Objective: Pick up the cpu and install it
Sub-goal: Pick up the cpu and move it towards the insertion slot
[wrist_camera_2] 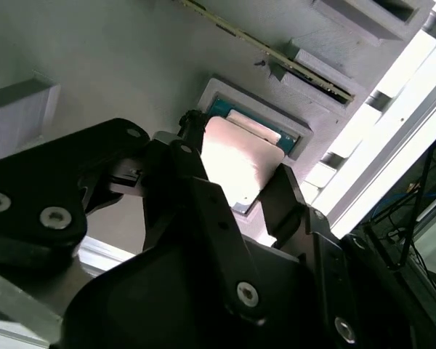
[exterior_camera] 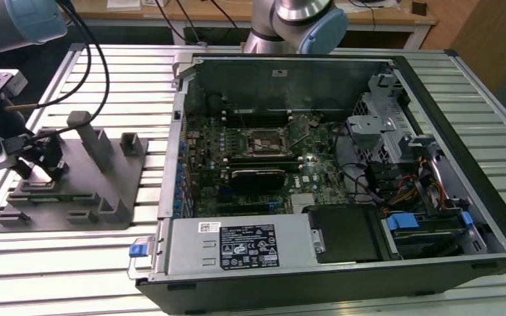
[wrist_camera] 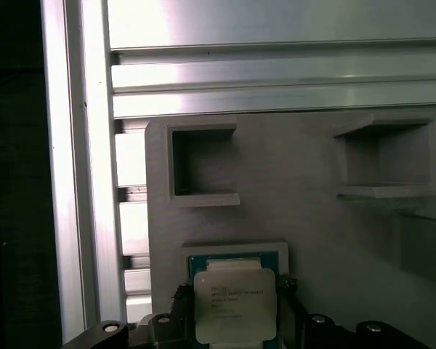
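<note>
Pincer (exterior_camera: 33, 172) sits low over the grey tray (exterior_camera: 103, 197) at the exterior view's left, straddling the cpu (wrist_camera: 235, 305) in both wrist views. Cpu lies flat, silver top up, in a shallow square recess near the tray's edge. Can't tell whether the pincer is clamped on it or just set around it. Nearby on the tray: two box-shaped pockets (wrist_camera: 200, 167) beyond the cpu, and upright posts (exterior_camera: 90, 135) just beside the pincer. Black cables (exterior_camera: 95, 66) hang above. Open pc case (exterior_camera: 341, 72) stands well apart on the slatted worktop (exterior_camera: 68, 270), w/ the dark socket (exterior_camera: 266, 141) mid-board.
</note>
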Robot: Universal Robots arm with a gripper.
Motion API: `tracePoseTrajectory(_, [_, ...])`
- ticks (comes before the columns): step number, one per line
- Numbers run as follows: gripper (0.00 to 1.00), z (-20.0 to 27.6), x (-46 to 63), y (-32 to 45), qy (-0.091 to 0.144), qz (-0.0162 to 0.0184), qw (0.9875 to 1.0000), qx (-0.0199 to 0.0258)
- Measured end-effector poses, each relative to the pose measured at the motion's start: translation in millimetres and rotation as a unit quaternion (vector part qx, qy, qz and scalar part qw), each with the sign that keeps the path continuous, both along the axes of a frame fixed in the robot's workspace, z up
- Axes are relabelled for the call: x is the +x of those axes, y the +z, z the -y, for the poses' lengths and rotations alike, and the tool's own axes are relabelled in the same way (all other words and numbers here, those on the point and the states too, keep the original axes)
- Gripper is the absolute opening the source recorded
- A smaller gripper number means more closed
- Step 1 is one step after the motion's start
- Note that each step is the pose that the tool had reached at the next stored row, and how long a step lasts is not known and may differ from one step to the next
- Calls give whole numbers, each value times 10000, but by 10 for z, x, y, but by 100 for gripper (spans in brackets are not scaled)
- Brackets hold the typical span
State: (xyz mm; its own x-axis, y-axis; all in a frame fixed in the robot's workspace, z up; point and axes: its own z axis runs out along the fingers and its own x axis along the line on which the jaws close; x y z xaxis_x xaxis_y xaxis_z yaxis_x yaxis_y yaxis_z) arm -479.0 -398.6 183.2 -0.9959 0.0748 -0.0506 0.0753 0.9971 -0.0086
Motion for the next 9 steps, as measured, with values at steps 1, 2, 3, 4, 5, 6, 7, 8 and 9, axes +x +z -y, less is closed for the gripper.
tracePoseTrajectory(1, [57, 0, 0, 1, 0, -1, 10000, 0])
tracePoseTrajectory(2, [54, 0, 0, 1, 0, 0, 10000, 0])
tracePoseTrajectory(3, [54, 1, 0, 0, 0, 0, 10000, 0])
tracePoseTrajectory(4, [54, 1, 0, 0, 0, 0, 10000, 0])
tracePoseTrajectory(5, [54, 1, 0, 0, 0, 0, 10000, 0])
tracePoseTrajectory(6, [54, 1, 0, 1, 0, 1, 10000, 1])
tracePoseTrajectory(7, [54, 1, 0, 10, 0, 1, 10000, 4])
tracePoseTrajectory(8, [54, 1, 0, 29, 0, 0, 10000, 6])
tracePoseTrajectory(9, [54, 1, 0, 50, 0, 0, 10000, 10])
